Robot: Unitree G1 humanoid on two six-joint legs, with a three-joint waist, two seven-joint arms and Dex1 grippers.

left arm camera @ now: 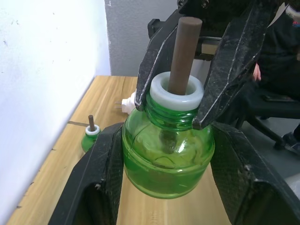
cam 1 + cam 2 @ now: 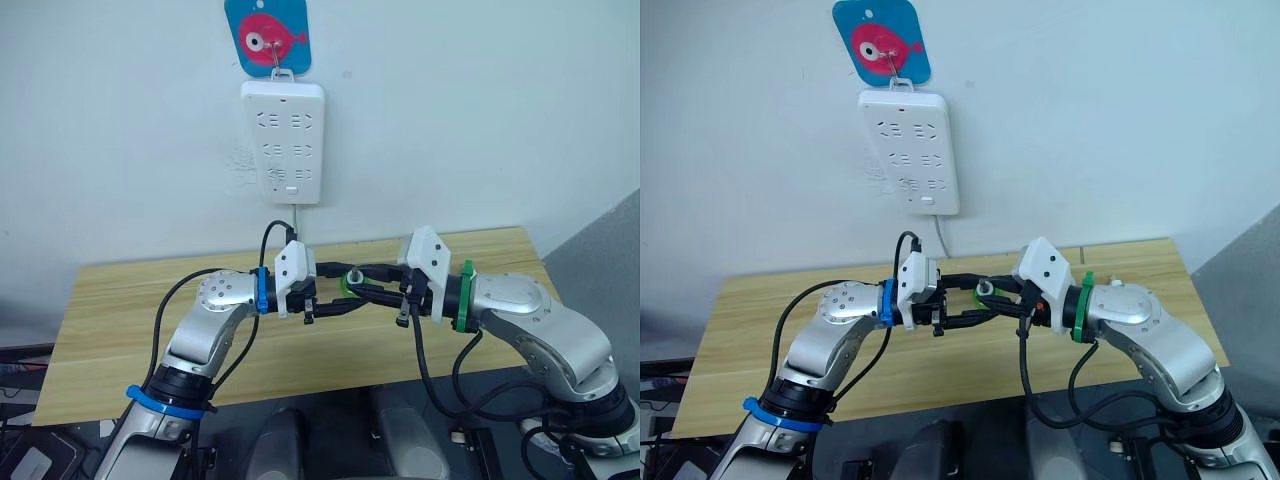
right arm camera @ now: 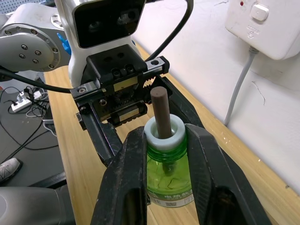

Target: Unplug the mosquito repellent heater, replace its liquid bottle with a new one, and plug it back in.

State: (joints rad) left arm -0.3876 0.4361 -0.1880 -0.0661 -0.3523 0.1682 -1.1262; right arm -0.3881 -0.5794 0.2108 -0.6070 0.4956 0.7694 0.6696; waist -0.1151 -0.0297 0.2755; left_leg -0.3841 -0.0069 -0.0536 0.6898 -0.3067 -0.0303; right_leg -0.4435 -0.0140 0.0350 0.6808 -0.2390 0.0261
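A green bottle (image 1: 168, 154) hangs in the air above the middle of the table (image 2: 120, 330), held between both arms. It has a white collar and a bare brown wick standing out of the neck, with no cap on it. The left gripper (image 1: 166, 161) has its fingers opening around the round body. The right gripper (image 3: 165, 157) has its fingers closed on the neck just under the collar. Both arms are at the bottle, so neither is nearer. The long axis runs along the wick, pointing roughly upward.

A second bottle (image 1: 90, 137) with a bare wick stands near the wall edge of the table. The heater (image 1: 128, 104) lies beyond it, prongs toward the wall. The power strip (image 2: 283, 140) on the wall carries no plug.

Judgement: the held bottle must next go to the heater, so one gripper must release first.
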